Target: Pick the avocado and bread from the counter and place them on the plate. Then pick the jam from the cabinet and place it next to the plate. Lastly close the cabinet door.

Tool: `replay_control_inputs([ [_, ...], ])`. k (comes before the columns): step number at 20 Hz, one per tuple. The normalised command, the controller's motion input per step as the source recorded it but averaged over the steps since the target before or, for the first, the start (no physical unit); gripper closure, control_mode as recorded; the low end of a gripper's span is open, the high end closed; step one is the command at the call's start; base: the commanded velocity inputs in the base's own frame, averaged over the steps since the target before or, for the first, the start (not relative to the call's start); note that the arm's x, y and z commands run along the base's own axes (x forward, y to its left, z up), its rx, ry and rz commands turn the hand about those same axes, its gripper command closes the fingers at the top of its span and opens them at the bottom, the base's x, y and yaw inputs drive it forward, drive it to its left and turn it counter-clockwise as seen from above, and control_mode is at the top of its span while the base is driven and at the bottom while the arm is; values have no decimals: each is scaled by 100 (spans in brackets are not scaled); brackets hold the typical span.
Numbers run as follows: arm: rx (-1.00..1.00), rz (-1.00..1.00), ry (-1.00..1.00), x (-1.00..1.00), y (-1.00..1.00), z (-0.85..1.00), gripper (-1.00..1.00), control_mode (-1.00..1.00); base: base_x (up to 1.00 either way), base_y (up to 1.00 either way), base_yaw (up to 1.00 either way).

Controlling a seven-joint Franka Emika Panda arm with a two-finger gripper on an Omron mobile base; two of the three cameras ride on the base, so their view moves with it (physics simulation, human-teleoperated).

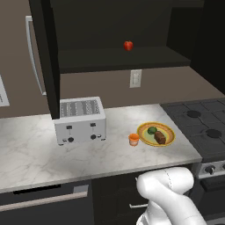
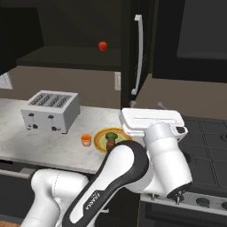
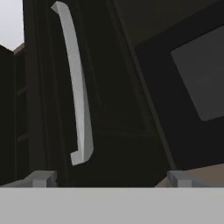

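Note:
The plate (image 1: 169,130) lies on the counter (image 1: 35,149) with the avocado (image 1: 152,130) and the bread (image 1: 160,137) on it. The jam (image 1: 133,139) stands just left of the plate, and all of these show again: plate (image 2: 99,135), avocado (image 2: 111,135), bread (image 2: 110,143), jam (image 2: 86,140). The cabinet (image 1: 118,61) is open. Its cabinet door (image 2: 131,44) stands swung out with a silver handle (image 2: 138,53). My gripper (image 3: 111,181) is open and empty, looking up at that handle (image 3: 76,87) from a short distance below.
A red round fruit (image 1: 128,45) sits on the cabinet shelf. A silver toaster (image 1: 80,119) stands on the counter left of the plate. The stove (image 1: 202,127) borders the counter on the right. Another open door (image 1: 44,52) hangs above the toaster.

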Motion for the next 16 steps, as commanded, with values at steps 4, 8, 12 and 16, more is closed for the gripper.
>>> replay_control_inputs([
  [4, 0, 12, -10, -1, 1, -21, -100, -100, 0, 0, 0],
  [8, 0, 5, -11, -6, 0, 4, -100, -100, 0, 0, 0],
  [12, 0, 2, 0, 3, 3, 16, -100, -100, 0, 0, 0],
  [16, 0, 9, 0, 6, 29, 0, -100, -100, 0, 0, 0],
])
